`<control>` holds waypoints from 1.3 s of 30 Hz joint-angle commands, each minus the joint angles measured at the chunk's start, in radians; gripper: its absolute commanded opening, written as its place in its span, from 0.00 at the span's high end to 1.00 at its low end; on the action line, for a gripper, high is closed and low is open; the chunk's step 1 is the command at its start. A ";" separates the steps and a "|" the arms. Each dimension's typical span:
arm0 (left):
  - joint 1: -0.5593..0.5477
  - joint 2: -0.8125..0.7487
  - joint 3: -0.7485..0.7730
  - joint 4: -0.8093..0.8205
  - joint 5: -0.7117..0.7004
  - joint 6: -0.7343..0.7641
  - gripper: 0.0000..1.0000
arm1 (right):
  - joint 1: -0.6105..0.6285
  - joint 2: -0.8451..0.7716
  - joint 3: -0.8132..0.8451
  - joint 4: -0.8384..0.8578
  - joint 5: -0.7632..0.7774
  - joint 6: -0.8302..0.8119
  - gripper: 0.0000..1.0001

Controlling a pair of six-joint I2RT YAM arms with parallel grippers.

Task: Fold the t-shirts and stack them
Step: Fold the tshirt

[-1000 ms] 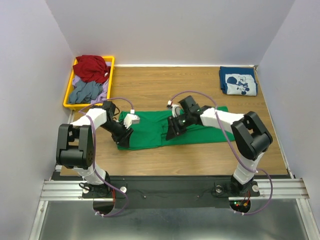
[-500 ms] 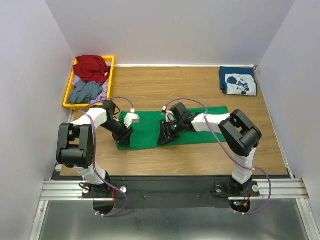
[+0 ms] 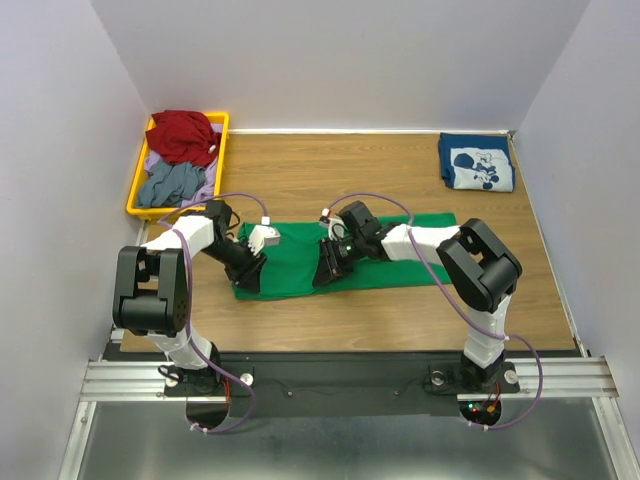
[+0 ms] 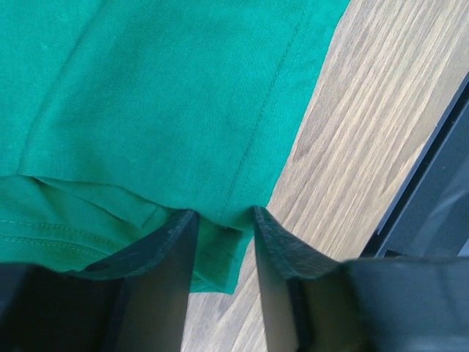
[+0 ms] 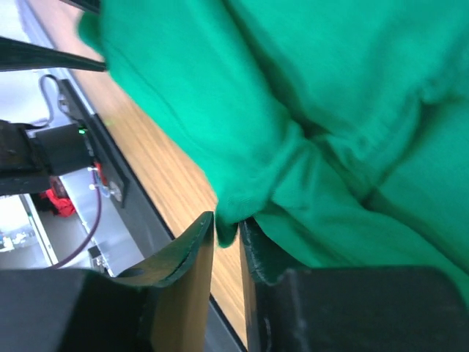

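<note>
The bright green t-shirt (image 3: 292,258) lies as a long folded strip across the middle of the wooden table. It fills the left wrist view (image 4: 161,88) and the right wrist view (image 5: 352,88). My left gripper (image 3: 252,270) is at the strip's left near corner, its jaws closed on the layered hem (image 4: 220,216). My right gripper (image 3: 326,272) is at the middle of the near edge, pinching a bunched fold of green cloth (image 5: 227,224). The navy blue t-shirt (image 3: 477,162) with a white cartoon print lies folded at the back right.
A yellow bin (image 3: 137,185) at the back left holds red, grey and lilac clothes. White walls enclose the table on three sides. The black front rail (image 3: 340,370) runs just near the arms' bases.
My right gripper has moved left and slightly nearer along the green t-shirt's near edge, taking cloth with it. The left arm has not moved.
</note>
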 commanded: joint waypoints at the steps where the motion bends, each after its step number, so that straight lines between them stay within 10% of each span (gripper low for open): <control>1: -0.006 0.002 0.044 -0.035 0.036 0.021 0.59 | 0.004 -0.033 0.051 0.038 -0.045 0.003 0.76; 12: -0.003 -0.024 0.090 -0.127 0.100 0.093 1.00 | -0.002 -0.047 0.065 0.035 -0.064 0.006 0.87; 39: 0.152 0.355 0.563 -0.284 0.314 0.028 1.00 | -0.149 0.123 0.229 0.045 -0.135 0.020 0.99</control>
